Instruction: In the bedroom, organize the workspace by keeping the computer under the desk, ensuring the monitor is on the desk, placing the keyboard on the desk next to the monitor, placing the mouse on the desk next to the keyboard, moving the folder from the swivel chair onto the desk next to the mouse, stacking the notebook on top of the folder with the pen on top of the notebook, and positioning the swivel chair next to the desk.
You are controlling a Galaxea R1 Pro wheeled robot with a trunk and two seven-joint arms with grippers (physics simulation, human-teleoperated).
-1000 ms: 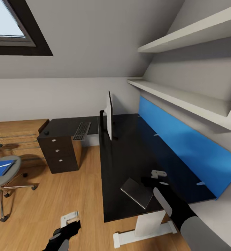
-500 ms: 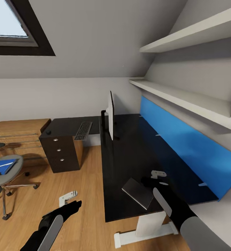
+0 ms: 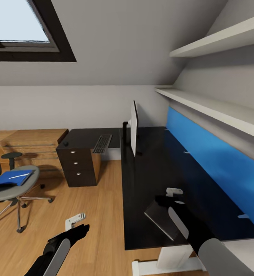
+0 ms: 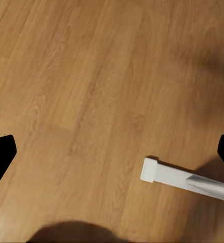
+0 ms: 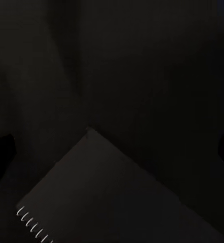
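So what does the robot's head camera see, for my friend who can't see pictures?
A long black desk holds an edge-on monitor, a keyboard and a grey notebook beneath the right gripper. Left, a grey swivel chair carries a blue folder on a wooden floor.

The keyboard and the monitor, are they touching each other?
Apart. In the head view the keyboard lies on the desk's side wing, and a strip of bare black top separates it from the monitor and its stand.
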